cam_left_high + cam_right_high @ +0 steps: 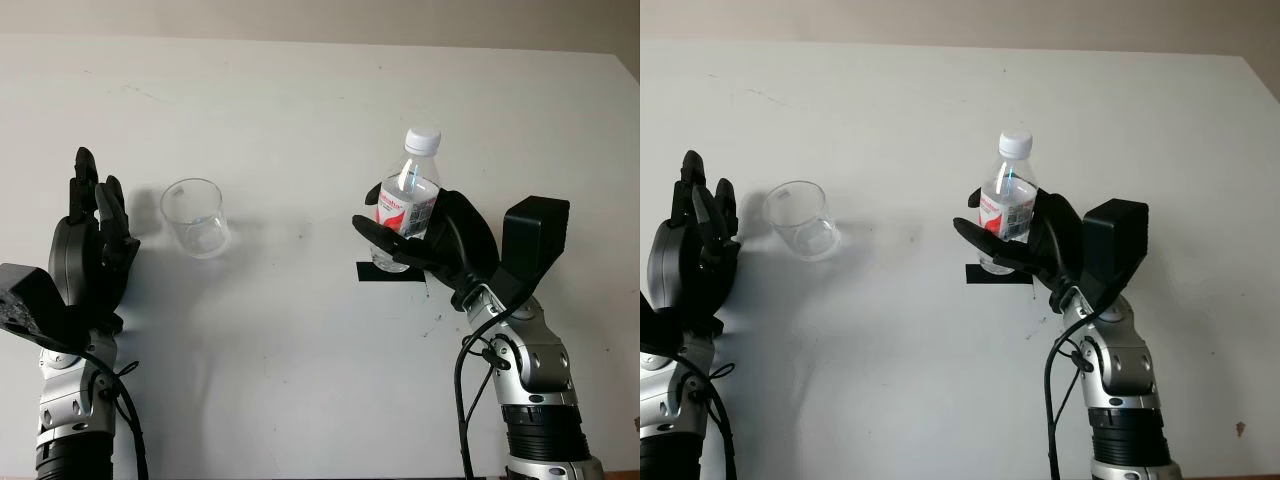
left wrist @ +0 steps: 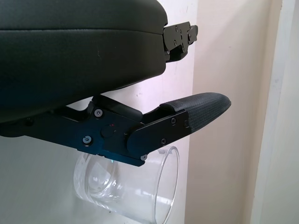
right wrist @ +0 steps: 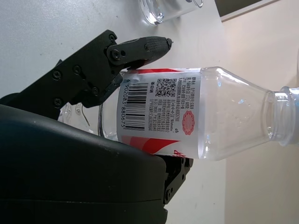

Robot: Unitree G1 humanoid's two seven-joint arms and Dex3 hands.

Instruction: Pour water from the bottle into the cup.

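Fingers of the right hand (image 1: 425,240) are clamped around the labelled middle of the bottle (image 1: 408,200), which is held upright, white cap on, above a black tape mark (image 1: 385,272) on the white table (image 1: 320,100). The clear cup (image 1: 195,217) is seen standing on the table, just beside the open left hand (image 1: 90,240).

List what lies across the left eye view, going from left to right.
The open black left hand, raised beside the cup → the clear plastic cup, upright on the white table → the clear plastic water bottle with a white cap and red label, upright, gripped by the black right hand.
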